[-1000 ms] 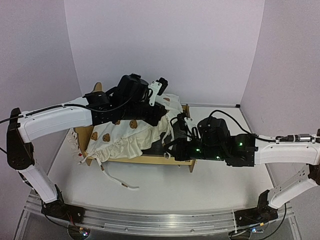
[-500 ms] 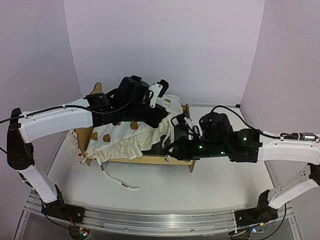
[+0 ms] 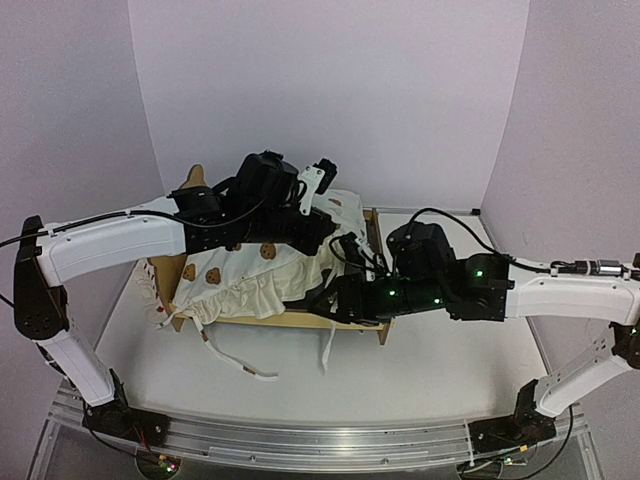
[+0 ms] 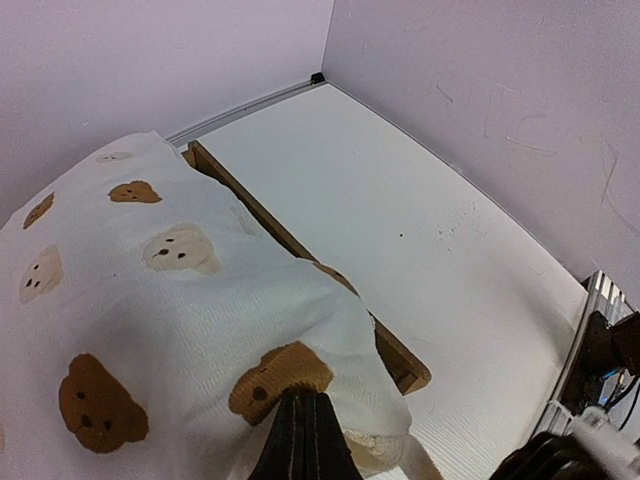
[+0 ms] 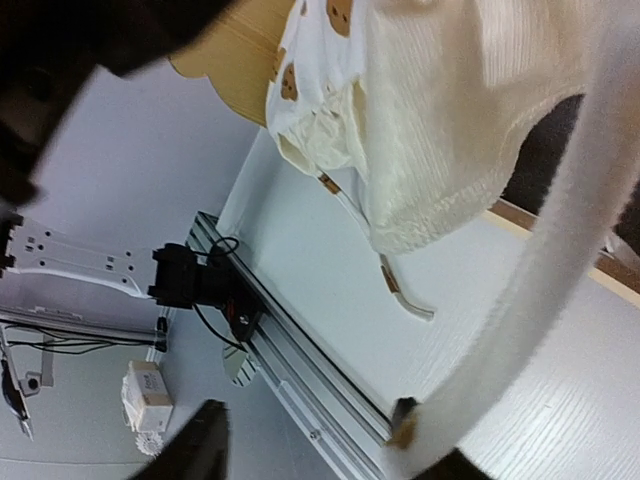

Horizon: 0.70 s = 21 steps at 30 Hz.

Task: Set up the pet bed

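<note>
The pet bed [image 3: 280, 320] is a light plywood frame lying across the table, its eared headboard [image 3: 195, 176] at the left. A cream bear-print cushion [image 3: 240, 282] is bunched over it. My left gripper [image 3: 312, 226] reaches over the bed from the left and is shut on a fold of the cushion [image 4: 190, 300], the closed fingertips [image 4: 300, 415] pinching the cloth near a brown bear print. The bed's rail [image 4: 300, 247] shows beyond. My right gripper [image 3: 336, 296] is at the front rail, open. A cushion tie [image 5: 560, 270] curves past it, its end by one finger [image 5: 450, 466].
Another loose tie [image 3: 240, 362] trails on the white table in front of the bed. The tie [image 3: 328, 345] by my right gripper hangs down over the front rail. An aluminium rail [image 3: 300, 440] runs along the near edge. White walls close in the back and both sides.
My right gripper has opened and shifted left along the front rail. The tie it held has dropped and now hangs over the rail. The left arm has stayed put.
</note>
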Each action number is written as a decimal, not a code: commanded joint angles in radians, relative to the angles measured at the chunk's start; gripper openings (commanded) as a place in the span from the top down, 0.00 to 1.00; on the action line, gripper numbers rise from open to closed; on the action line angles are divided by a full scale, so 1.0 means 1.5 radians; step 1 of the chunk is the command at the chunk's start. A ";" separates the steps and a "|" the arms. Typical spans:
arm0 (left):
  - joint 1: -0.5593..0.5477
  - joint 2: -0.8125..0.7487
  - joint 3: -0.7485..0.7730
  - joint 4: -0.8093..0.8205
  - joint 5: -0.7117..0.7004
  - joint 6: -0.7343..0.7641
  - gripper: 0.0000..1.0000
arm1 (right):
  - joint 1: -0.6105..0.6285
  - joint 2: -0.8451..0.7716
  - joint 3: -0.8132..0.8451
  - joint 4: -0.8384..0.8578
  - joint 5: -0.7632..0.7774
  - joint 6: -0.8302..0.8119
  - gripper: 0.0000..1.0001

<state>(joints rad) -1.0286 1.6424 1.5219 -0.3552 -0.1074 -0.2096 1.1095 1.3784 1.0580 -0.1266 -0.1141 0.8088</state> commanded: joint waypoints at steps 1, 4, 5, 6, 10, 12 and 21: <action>-0.001 -0.001 0.003 0.038 -0.004 -0.002 1.00 | 0.002 0.052 0.022 -0.083 -0.018 -0.101 0.27; -0.001 0.005 0.008 0.034 0.003 -0.002 1.00 | 0.002 0.051 0.034 -0.166 0.047 -0.191 0.22; -0.001 0.008 0.010 0.030 0.005 -0.001 1.00 | 0.002 0.045 0.028 -0.185 0.086 -0.207 0.22; -0.001 0.011 0.013 0.025 0.004 0.000 1.00 | 0.002 0.029 0.015 -0.193 0.121 -0.234 0.22; -0.002 0.018 0.017 0.021 0.003 0.001 1.00 | 0.002 -0.025 -0.075 -0.179 0.228 -0.326 0.26; -0.002 0.021 0.019 0.023 0.003 0.002 1.00 | 0.002 -0.033 -0.113 -0.161 0.293 -0.355 0.30; -0.003 0.038 0.042 0.022 0.005 0.006 1.00 | 0.002 -0.029 -0.297 0.096 0.351 -0.410 0.52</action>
<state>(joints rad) -1.0290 1.6962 1.5234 -0.3559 -0.1036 -0.2089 1.1093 1.3376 0.7276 -0.2483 0.3540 0.2525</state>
